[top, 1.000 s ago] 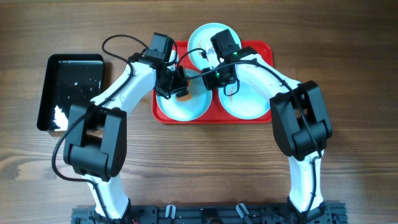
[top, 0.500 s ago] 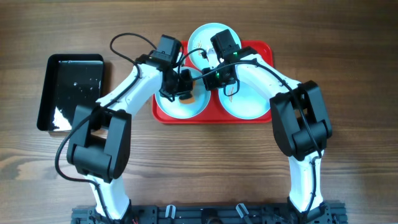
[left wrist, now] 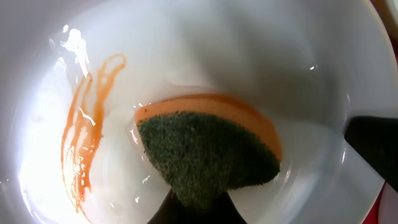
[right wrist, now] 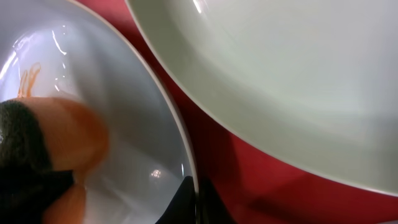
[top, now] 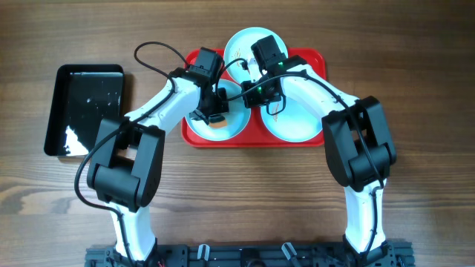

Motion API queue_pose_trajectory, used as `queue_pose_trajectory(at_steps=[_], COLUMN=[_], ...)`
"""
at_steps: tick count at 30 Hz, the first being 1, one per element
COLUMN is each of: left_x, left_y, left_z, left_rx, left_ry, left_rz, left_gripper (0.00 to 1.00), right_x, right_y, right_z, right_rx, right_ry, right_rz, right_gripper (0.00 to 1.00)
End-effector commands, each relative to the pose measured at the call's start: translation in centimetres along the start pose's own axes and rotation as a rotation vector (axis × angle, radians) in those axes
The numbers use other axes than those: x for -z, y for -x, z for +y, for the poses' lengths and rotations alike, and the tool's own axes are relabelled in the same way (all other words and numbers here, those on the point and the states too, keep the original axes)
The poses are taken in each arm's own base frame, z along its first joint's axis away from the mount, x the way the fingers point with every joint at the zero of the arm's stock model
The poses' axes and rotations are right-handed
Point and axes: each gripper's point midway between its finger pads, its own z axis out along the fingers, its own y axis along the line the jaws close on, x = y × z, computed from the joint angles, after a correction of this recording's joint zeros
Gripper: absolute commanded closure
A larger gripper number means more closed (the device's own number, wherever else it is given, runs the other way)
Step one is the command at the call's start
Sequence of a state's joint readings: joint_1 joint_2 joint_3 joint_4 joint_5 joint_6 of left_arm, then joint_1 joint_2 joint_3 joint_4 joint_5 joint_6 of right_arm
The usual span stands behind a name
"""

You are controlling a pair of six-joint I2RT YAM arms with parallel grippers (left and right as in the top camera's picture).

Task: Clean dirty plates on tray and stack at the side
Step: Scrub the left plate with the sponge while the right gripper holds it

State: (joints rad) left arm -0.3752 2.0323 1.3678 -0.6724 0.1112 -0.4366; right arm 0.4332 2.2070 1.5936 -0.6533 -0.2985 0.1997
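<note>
Three pale plates sit on the red tray: one at the back, one front right, one front left. My left gripper is shut on an orange and green sponge and presses it onto the front left plate. That plate has an orange smear on it. My right gripper is shut on the same plate's rim, with the sponge showing at the left of the right wrist view.
A black rectangular tray with wet spots lies on the wooden table to the left of the red tray. Another plate lies close beside the held one, with red tray floor between them.
My left gripper has moved down onto the front left plate with the sponge. My right arm has not moved.
</note>
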Motion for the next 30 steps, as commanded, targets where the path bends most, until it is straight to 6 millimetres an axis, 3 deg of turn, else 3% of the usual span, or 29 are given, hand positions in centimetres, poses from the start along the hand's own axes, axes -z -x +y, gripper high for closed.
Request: queue_pose_trajectory(at_steps=[1, 5, 11, 15, 23, 26, 30], left_x=[-1.4, -1.6, -2.4, -3.1, -1.0, 0.0, 1.3], left_y=[-0.5, -0.8, -2.0, -3.0, -1.2, 0.0, 1.2], left_z=[1.3, 1.4, 5.5, 7.7, 11.9, 11.7, 8.6], left_rx=[0.025, 0.014, 0.007, 0.001, -0.030, -0.026, -0.011], left_ry=[0.063, 0.075, 0.260, 0.343, 0.610, 0.625, 0.479], left_rz=[0.007, 0.010, -0.012, -0.021, -0.153, -0.194, -0.209], left_gripper=[0.94, 0.89, 0.88, 0.96, 0.96, 0.96, 0.96], right_x=[-0.9, -0.9, -0.9, -0.9, -0.8, -0.8, -0.8], right_y=[-0.7, -0.9, -1.2, -1.4, -1.6, -1.7, -1.7], right_z=[-0.5, -0.5, -0.6, -0.6, -0.6, -0.7, -0.7], right_rx=[-0.045, -0.048, -0.054, -0.056, -0.058, -0.059, -0.059], right_ry=[-0.013, -0.014, -0.017, -0.019, -0.021, -0.022, -0.022], right_rz=[0.029, 0.036, 0.048, 0.057, 0.065, 0.068, 0.068], right_gripper=[0.96, 0.96, 0.96, 0.96, 0.96, 0.96, 0.96])
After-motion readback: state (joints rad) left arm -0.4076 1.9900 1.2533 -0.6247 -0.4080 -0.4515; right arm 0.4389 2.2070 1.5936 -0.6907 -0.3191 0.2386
